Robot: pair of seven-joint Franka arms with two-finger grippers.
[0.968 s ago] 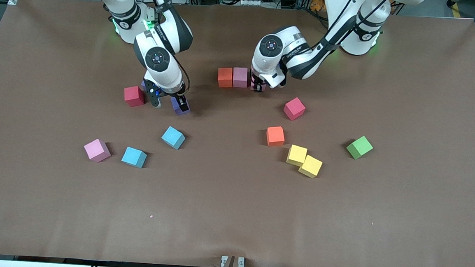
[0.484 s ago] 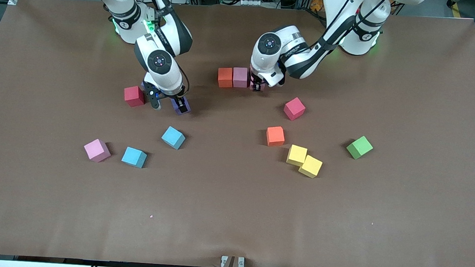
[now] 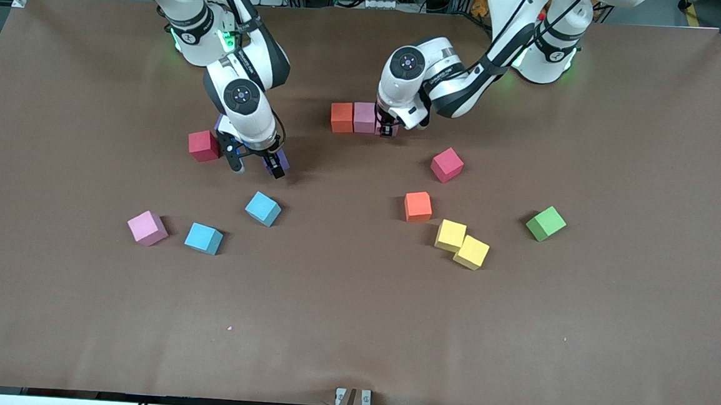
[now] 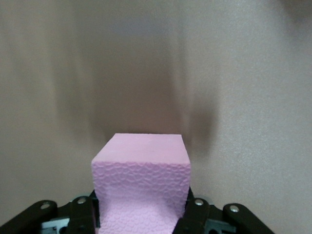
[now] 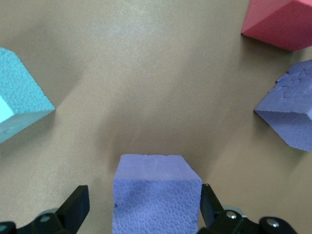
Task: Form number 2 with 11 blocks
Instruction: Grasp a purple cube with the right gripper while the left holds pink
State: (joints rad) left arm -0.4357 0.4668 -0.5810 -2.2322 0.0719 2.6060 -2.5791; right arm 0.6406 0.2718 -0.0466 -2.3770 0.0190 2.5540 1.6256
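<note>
My left gripper is shut on a pink block, low at the end of a row of an orange block and a pink block. My right gripper stands open astride a purple block on the table, with a gap showing at one finger. Loose blocks lie nearer the front camera: orange, two yellow, green, two light blue and pink.
A crimson cube and a second purple cube sit close beside my right gripper. Another crimson cube lies between the row and the loose orange block. The brown table is bare toward the front camera.
My left gripper has carried its pink block slightly closer to the row. My right gripper has shifted a little over the purple block, staying open.
</note>
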